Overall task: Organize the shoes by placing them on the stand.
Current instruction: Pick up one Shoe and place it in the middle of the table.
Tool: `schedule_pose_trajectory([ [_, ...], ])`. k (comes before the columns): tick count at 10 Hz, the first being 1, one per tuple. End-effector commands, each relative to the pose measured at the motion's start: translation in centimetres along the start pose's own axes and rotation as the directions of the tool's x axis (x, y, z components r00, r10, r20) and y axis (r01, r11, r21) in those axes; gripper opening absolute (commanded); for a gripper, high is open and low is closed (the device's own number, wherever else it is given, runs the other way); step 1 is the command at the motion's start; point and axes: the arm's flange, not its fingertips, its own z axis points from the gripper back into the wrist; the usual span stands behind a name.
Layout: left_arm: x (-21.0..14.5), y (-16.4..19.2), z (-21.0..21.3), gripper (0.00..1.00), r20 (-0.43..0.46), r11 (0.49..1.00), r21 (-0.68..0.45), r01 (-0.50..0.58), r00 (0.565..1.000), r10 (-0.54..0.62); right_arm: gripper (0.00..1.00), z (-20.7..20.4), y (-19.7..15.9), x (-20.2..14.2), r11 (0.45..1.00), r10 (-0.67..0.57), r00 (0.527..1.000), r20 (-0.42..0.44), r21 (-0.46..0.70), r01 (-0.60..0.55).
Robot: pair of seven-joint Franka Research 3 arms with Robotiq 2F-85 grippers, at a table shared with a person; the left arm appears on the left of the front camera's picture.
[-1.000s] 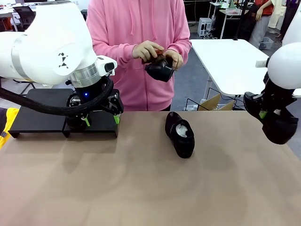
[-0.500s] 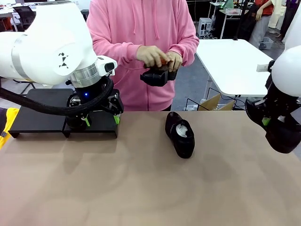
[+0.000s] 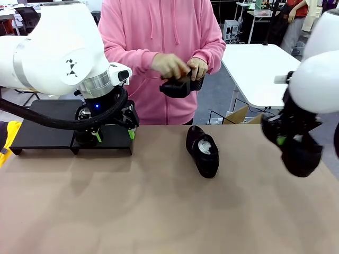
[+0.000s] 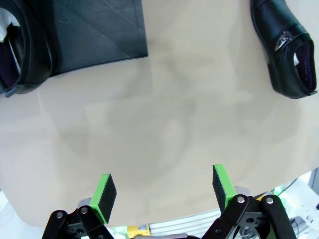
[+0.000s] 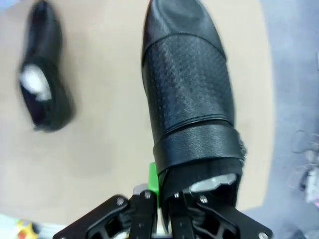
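From the front, the left claw (image 3: 112, 135) hangs over bare worktop beside the stand (image 3: 47, 124). The right claw (image 3: 283, 138) holds the carried shoe (image 3: 302, 156) above the worktop (image 3: 132, 201), where a loose shoe (image 3: 203, 151) lies. The person's hands (image 3: 168, 64) hold a fourth shoe (image 3: 177, 86).

In the left wrist view, that claw's fingers stand apart and empty, and a placed shoe (image 4: 22, 50) appears to sit on the stand.

In the right wrist view, the claw is clamped on the carried shoe's heel end.

I'd say one shoe is placed and three are left.

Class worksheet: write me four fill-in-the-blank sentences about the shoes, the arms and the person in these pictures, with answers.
The right arm's jaws are shut on a lifted glossy black leather dress shoe; the left arm's jaws stand ___.
Directly on the tan table lies ___ similar shoe.
Its stuffing is ___.
The person holding another shoe wears a ___ hoodie.
Answers: open, one, white, pink.
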Motion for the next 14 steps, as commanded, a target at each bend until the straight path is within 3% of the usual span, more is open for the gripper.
schedule_pose_trajectory([
  [1, -0.1, 0.1, 0.2, 1.0, 0.002, 1.0, -0.003, -0.001, 1.0, 0.001, 0.0, 1.5, 5.6, -4.6, 0.996, -0.067, 0.998, -0.011, 0.053, 0.068],
  [3, -0.1, 0.1, 0.2, 1.0, 0.002, 1.0, -0.003, -0.001, 1.0, 0.001, 0.0, 0.8, 9.5, -7.9, 0.98, -0.086, 0.991, -0.098, 0.173, 0.102],
  [5, -0.1, 0.1, 0.2, 1.0, 0.002, 1.0, -0.003, -0.001, 1.0, 0.001, 0.0, 1.6, 13.6, -11.0, 0.965, -0.049, 0.997, -0.055, 0.253, 0.062],
  [6, -0.1, 0.1, 0.2, 1.0, 0.002, 1.0, -0.003, -0.001, 1.0, 0.001, 0.0, 1.5, 14.8, -11.7, 0.974, -0.08, 0.997, 0.005, 0.213, 0.077],
  [11, -0.1, 0.1, 0.2, 1.0, 0.002, 1.0, -0.003, -0.001, 1.0, 0.001, 0.0, -2.7, 20.9, -13.9, 0.97, -0.028, 0.997, -0.076, 0.24, 0.045],
  [14, -0.1, 0.1, 0.2, 1.0, 0.002, 1.0, -0.003, -0.001, 1.0, 0.001, 0.0, -6.6, 24.1, -14.9, 0.965, 0.013, 0.997, -0.081, 0.262, 0.009],
])
